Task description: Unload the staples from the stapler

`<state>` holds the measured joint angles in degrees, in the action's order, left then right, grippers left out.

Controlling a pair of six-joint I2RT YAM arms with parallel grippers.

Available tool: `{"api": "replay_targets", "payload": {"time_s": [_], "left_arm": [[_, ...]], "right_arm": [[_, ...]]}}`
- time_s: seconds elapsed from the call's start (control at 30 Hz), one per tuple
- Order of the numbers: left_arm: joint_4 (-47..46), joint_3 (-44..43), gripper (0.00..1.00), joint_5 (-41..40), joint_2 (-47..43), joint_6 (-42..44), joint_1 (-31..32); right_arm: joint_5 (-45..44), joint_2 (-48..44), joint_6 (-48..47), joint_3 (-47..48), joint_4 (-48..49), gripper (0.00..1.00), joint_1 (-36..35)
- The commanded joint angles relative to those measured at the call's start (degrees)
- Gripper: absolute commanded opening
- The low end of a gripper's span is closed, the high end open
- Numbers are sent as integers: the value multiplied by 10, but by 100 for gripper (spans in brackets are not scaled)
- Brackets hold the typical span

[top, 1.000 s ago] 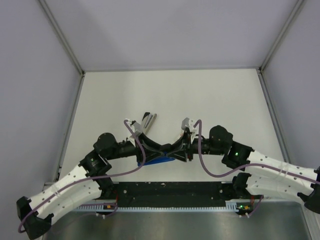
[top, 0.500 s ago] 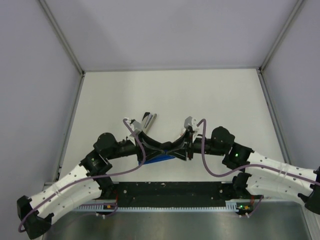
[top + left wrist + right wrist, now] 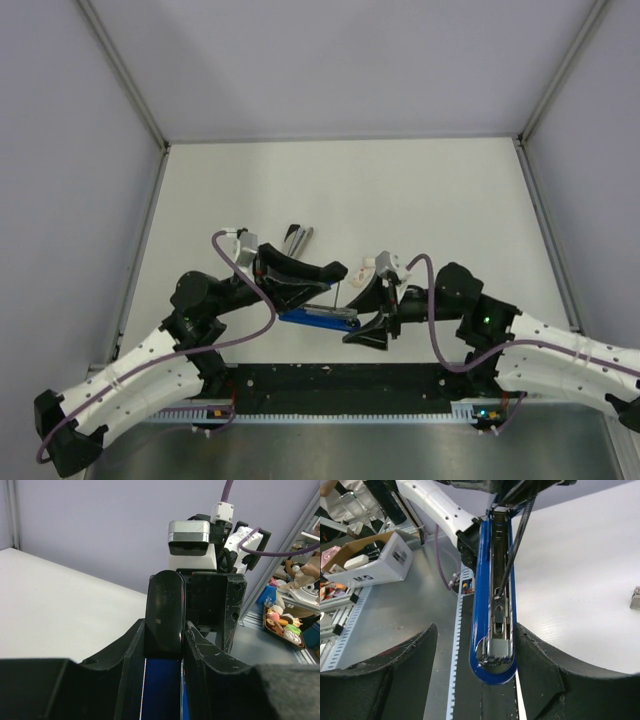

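The blue stapler (image 3: 318, 317) is held above the table's near edge, between the two arms. My left gripper (image 3: 322, 284) is shut on it. In the left wrist view the blue body (image 3: 162, 685) and a black end (image 3: 165, 610) sit tight between my left gripper's (image 3: 164, 630) jaws. My right gripper (image 3: 368, 312) is open at the stapler's right end. In the right wrist view the stapler (image 3: 482, 605) shows its grey metal inner channel (image 3: 500, 625), with a thin black rod rising from it. It lies between my right gripper's (image 3: 475, 630) spread jaws, close to the right finger (image 3: 540, 670).
A small grey metal piece (image 3: 297, 238) lies on the white table behind the left gripper. The same piece shows at the right edge of the right wrist view. The black rail (image 3: 340, 380) runs along the near edge. A cardboard box (image 3: 370, 565) stands off the table.
My left gripper has swung up with the stapler. My right gripper has drawn back to the right and now stands open at the stapler's end. The stapler shows at full length.
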<state>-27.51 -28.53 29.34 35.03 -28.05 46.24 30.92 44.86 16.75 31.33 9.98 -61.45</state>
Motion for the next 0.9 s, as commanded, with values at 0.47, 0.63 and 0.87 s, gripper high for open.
{"api": "replay_targets", "payload": {"time_s": [0.47, 0.63, 0.87], "left_arm": [[-123, -35, 0, -11, -23, -27, -4], [-113, -27, 0, -10, -25, -24, -4], [-82, -23, 0, -22, -23, -3, -4]], "right_arm": [[-69, -45, -94, 96, -180, 63, -7], [-123, -48, -137, 149, -243, 63, -7], [-147, -43, -155, 199, -262, 62, -7]]}}
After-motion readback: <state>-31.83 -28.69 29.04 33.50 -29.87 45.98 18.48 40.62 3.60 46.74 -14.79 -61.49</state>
